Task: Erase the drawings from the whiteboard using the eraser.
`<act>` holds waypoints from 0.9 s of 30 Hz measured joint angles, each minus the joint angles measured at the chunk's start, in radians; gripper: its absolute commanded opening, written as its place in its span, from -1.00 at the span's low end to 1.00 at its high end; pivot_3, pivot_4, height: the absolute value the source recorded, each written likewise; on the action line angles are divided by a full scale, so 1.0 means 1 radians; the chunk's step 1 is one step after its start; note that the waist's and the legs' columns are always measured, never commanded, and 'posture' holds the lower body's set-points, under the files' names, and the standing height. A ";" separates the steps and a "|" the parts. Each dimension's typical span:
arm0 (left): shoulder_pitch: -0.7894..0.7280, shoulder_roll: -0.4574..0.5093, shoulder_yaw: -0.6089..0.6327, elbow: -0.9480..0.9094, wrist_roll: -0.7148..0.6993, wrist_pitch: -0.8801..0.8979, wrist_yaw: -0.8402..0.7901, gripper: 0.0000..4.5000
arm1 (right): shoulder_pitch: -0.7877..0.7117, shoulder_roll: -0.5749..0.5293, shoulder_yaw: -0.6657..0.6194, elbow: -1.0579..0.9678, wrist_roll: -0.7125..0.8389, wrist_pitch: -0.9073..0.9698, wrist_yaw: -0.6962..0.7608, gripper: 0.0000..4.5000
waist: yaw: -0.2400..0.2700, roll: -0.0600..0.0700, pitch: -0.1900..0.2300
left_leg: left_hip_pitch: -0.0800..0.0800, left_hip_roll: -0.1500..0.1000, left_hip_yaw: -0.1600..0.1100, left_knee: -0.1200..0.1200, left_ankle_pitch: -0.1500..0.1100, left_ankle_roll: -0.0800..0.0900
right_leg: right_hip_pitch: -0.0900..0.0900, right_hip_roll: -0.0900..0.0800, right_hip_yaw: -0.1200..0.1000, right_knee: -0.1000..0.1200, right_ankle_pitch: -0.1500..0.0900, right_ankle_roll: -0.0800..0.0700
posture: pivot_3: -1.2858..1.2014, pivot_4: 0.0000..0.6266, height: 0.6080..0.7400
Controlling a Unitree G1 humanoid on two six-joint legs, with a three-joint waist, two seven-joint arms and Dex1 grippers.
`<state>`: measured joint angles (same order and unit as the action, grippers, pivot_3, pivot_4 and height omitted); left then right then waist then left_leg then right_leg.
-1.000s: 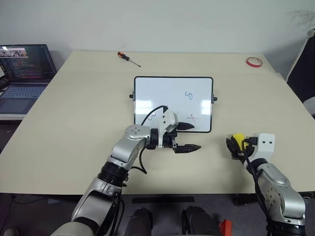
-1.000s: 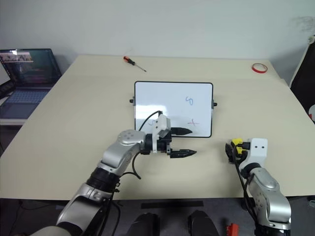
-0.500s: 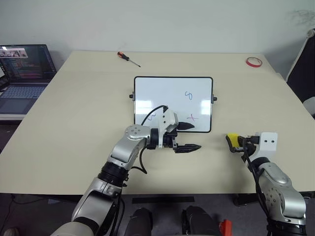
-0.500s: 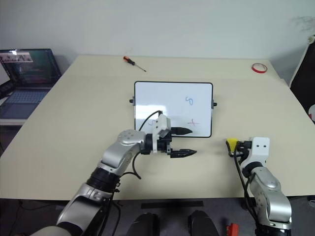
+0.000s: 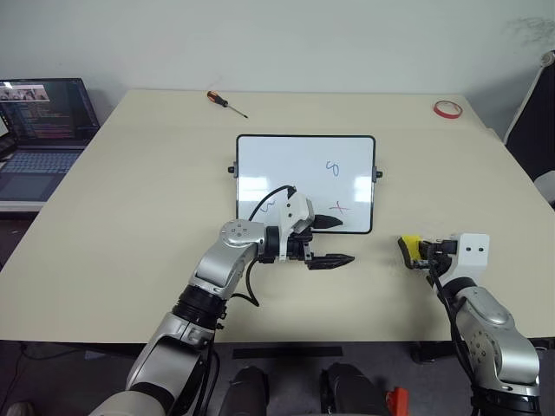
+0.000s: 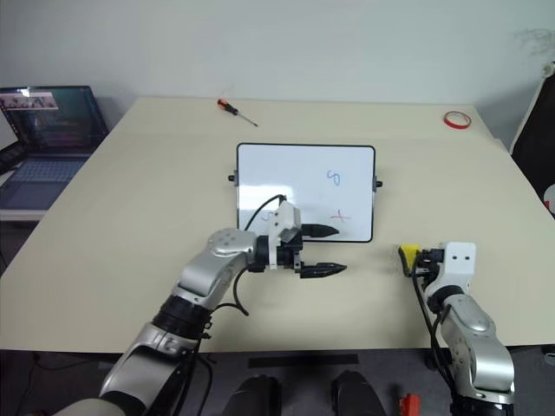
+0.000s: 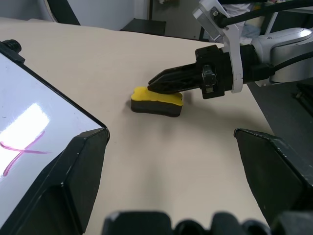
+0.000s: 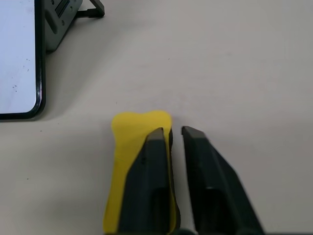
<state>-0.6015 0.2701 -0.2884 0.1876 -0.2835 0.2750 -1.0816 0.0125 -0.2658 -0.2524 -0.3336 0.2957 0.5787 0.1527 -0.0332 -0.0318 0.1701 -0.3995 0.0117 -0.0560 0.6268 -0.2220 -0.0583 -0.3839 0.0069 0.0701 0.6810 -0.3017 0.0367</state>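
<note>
The whiteboard [image 5: 303, 160] stands propped up mid-table. On it are a blue loop [image 5: 332, 167], a red cross [image 5: 338, 207] and a dark squiggle [image 5: 267, 205] partly behind my left arm's cable. My left gripper [image 5: 346, 241] is open and empty. It points right over the board's near right corner. The yellow eraser [image 5: 409, 247] lies on the table right of the board. My right gripper [image 8: 175, 131] has its fingers almost together with nothing between them. One finger [image 8: 154, 166] rests on top of the eraser [image 8: 129, 142], the other beside it.
A laptop [image 5: 43, 130] sits off the table's left edge. A screwdriver [image 5: 227, 103] lies at the back and a red tape ring [image 5: 447, 108] at the back right. A dark chair [image 5: 533, 113] stands past the right edge.
A second ago my right gripper stood open around the eraser. It has closed, and the eraser now lies slightly further left, outside the fingers. My left arm kept still.
</note>
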 measured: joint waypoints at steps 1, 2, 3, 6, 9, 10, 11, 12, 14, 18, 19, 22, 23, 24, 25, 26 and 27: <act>0.000 0.000 0.000 0.000 0.000 0.000 0.000 1.00 | 0.000 0.000 0.000 0.000 0.000 0.000 -0.002 -0.09 | 0.000 0.000 0.000 | 0.000 0.000 0.000 0.000 0.000 0.000 | 0.000 0.000 0.000 0.000 0.000 0.000 | 0.03 -0.52 1.00; 0.000 0.000 0.000 0.000 0.000 0.000 0.000 1.00 | 0.000 0.000 0.000 0.000 -0.001 0.000 -0.003 0.05 | 0.000 0.000 0.000 | 0.000 0.000 0.000 0.000 0.000 0.000 | 0.000 0.000 0.000 0.000 0.000 0.000 | 0.03 -0.52 1.00; 0.000 0.000 0.000 0.000 0.000 0.000 0.000 1.00 | 0.000 0.000 0.000 0.000 -0.001 0.000 -0.004 0.19 | 0.000 0.000 0.000 | 0.000 0.000 0.000 0.000 0.000 0.000 | 0.000 0.000 0.000 0.000 0.000 0.000 | 0.03 -0.52 1.00; 0.001 0.000 0.000 0.000 0.000 0.000 0.000 1.00 | -0.001 0.000 0.000 0.003 -0.002 0.000 -0.006 0.70 | 0.000 0.000 0.000 | 0.000 0.000 0.000 0.000 0.000 0.000 | 0.000 0.000 0.000 0.000 0.000 0.000 | 0.03 -0.52 1.00; 0.003 0.000 0.000 0.000 0.000 0.000 0.000 1.00 | -0.004 0.000 -0.002 0.005 -0.002 0.000 -0.014 0.99 | 0.000 0.000 0.000 | 0.000 0.000 0.000 0.000 0.000 0.000 | 0.000 0.000 0.000 0.000 0.000 0.000 | 0.03 -0.52 1.00; 0.003 0.000 0.000 0.000 0.000 0.000 0.000 1.00 | -0.006 0.000 -0.003 0.006 -0.002 -0.001 -0.016 0.99 | 0.000 0.000 0.000 | 0.000 0.000 0.000 0.000 0.000 0.000 | 0.000 0.000 0.000 0.000 0.000 0.000 | 0.03 -0.52 1.00; 0.003 0.000 0.000 0.000 0.000 0.000 0.000 1.00 | -0.009 0.000 -0.004 0.007 -0.002 -0.001 -0.018 0.99 | 0.000 0.000 0.000 | 0.000 0.000 0.000 0.000 0.000 0.000 | 0.000 0.000 0.000 0.000 0.000 0.000 | 0.03 -0.52 1.00; 0.003 0.000 0.000 0.000 0.000 0.000 0.000 1.00 | -0.014 0.000 -0.005 0.007 -0.001 -0.001 -0.021 0.99 | 0.000 0.000 0.000 | 0.000 0.000 0.000 0.000 0.000 0.000 | 0.000 0.000 0.000 0.000 0.000 0.000 | 0.03 -0.52 1.00; 0.003 0.000 0.000 0.000 0.000 0.000 0.000 1.00 | -0.026 0.000 -0.009 0.007 0.002 -0.001 -0.022 0.99 | 0.000 0.000 0.000 | 0.000 0.000 0.000 0.000 0.000 0.000 | 0.000 0.000 0.000 0.000 0.000 0.000 | 0.03 -0.52 1.00; 0.003 -0.001 0.000 0.000 0.000 0.000 0.000 1.00 | -0.030 0.006 -0.008 0.007 0.003 0.003 -0.022 0.99 | 0.000 0.000 0.000 | 0.000 0.000 0.000 0.000 0.000 0.000 | 0.000 0.000 0.000 0.000 0.001 -0.001 | 0.03 -0.52 1.00; 0.003 -0.001 0.000 0.000 0.000 0.000 0.000 1.00 | -0.030 0.009 -0.008 0.007 0.004 0.005 -0.022 0.99 | 0.000 0.000 0.000 | 0.000 0.000 0.000 0.000 0.000 0.000 | 0.000 0.000 0.000 0.000 0.001 -0.001 | 0.03 -0.52 1.00; 0.004 0.000 0.000 0.000 0.000 0.000 0.001 1.00 | -0.026 0.029 0.004 0.007 0.010 0.023 -0.021 0.99 | 0.000 0.000 0.000 | 0.000 0.000 0.000 0.000 0.000 0.000 | 0.000 0.000 0.000 0.000 0.001 -0.001 | 0.03 -0.52 1.00; 0.004 0.000 0.000 0.000 0.000 0.000 0.001 1.00 | -0.023 0.036 0.011 0.007 0.012 0.029 -0.021 0.99 | 0.000 0.000 0.000 | 0.000 0.000 0.000 0.000 0.000 0.000 | 0.000 0.000 0.000 0.000 0.001 -0.001 | 0.03 -0.52 1.00; 0.004 0.001 0.000 0.000 0.000 0.000 0.001 1.00 | -0.021 0.041 0.019 0.007 0.014 0.036 -0.020 0.99 | 0.000 0.000 0.000 | 0.000 0.000 0.000 0.000 0.000 0.000 | 0.000 0.000 0.000 0.000 0.001 -0.002 | 0.03 -0.52 1.00; 0.004 0.001 0.000 0.000 0.000 0.000 0.001 1.00 | -0.020 0.045 0.024 0.007 0.017 0.042 -0.018 0.99 | 0.000 0.000 0.000 | 0.000 0.000 0.000 0.000 0.000 0.000 | 0.000 0.000 0.000 0.000 0.001 -0.001 | 0.03 -0.52 1.00; 0.005 0.002 0.000 0.000 0.000 0.000 0.001 1.00 | -0.020 0.047 0.028 0.006 0.019 0.045 -0.016 0.99 | 0.000 0.000 0.000 | 0.000 0.000 0.000 0.000 0.000 0.000 | 0.000 0.000 0.000 0.000 0.001 -0.001 | 0.03 -0.52 1.00; 0.007 0.003 0.000 0.000 0.000 0.001 0.001 1.00 | -0.020 0.048 0.032 0.006 0.021 0.046 -0.015 0.99 | 0.000 0.000 0.000 | 0.000 0.000 0.000 0.000 0.000 0.000 | 0.000 0.000 0.000 0.000 0.001 -0.001 | 0.03 -0.52 1.00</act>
<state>-0.5946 0.2733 -0.2884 0.1876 -0.2835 0.2756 -1.0805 -0.0078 -0.2182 -0.2200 -0.3277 0.3171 0.6248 0.1375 -0.0331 -0.0317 0.1701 -0.3995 0.0117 -0.0559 0.6269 -0.2220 -0.0583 -0.3839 0.0068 0.0702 0.6810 -0.3008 0.0352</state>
